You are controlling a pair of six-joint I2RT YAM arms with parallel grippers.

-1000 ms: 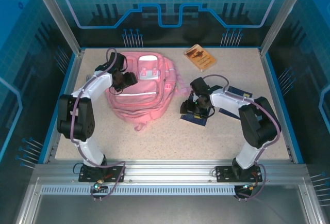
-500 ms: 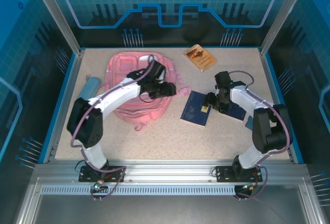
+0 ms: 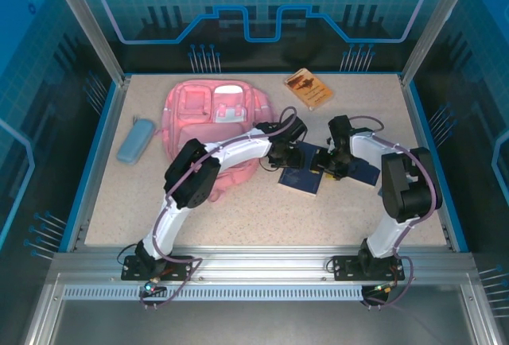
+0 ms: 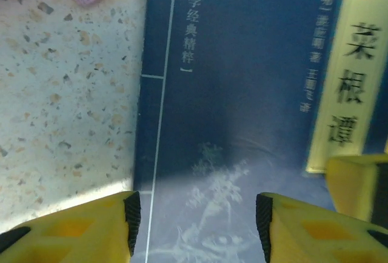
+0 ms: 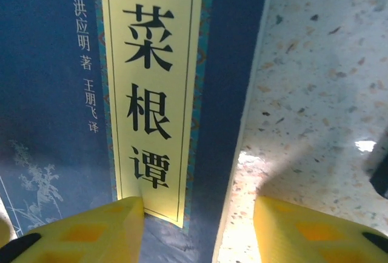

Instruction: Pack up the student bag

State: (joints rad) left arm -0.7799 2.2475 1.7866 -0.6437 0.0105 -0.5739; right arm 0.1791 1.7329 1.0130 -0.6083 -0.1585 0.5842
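A speckled counter point(image 3: 238, 210) sits inside blue walls. The pink student bag point(image 3: 195, 114) lies flat at its back left, with a light-blue pencil case point(image 3: 135, 140) near its left side. Both hands hang over a dark blue book point(image 3: 301, 180) just right of the bag. The left hand point(image 4: 197, 214) has its fingers apart, straddling one long edge. The right hand point(image 5: 200, 214), fingers also apart, straddles the other.
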